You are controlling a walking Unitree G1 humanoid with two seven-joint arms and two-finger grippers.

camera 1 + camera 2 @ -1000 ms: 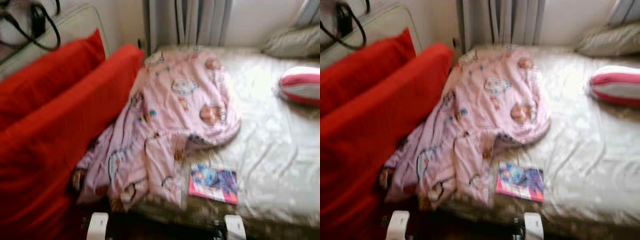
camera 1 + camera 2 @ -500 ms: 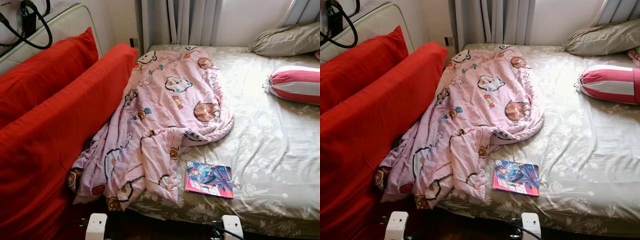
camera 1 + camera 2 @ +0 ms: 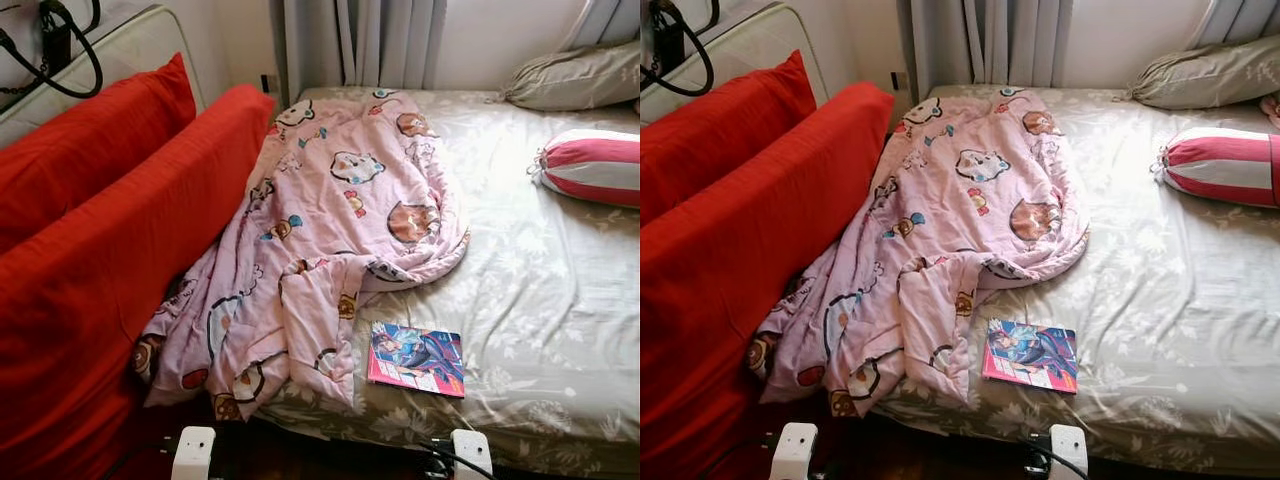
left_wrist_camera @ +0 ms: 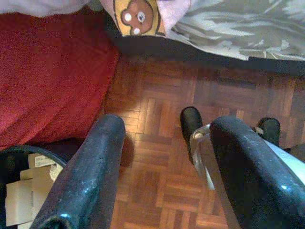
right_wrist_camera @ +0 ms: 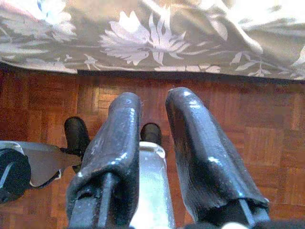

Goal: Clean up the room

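Note:
A crumpled pink cartoon-print blanket (image 3: 330,230) lies across the left half of the bed, and its lower end hangs over the front edge. A colourful magazine (image 3: 416,358) lies flat on the floral grey sheet (image 3: 540,300) near that edge, just right of the blanket. A red-and-white striped bolster (image 3: 595,165) rests at the right. Both arms hang low in front of the bed, over parquet floor. My left gripper (image 4: 169,126) is open with nothing in it. My right gripper (image 5: 153,98) has its fingers close together, holding nothing.
Two big red cushions (image 3: 110,250) lean along the bed's left side against a pale headboard (image 3: 140,45) with black cables on it. A grey pillow (image 3: 575,75) sits at the back right below curtains. Parquet floor (image 4: 157,157) runs under the bed's front edge.
The picture was blurred a second ago and is sharp now; the view shifted slightly. Blanket, magazine and bolster lie where they were.

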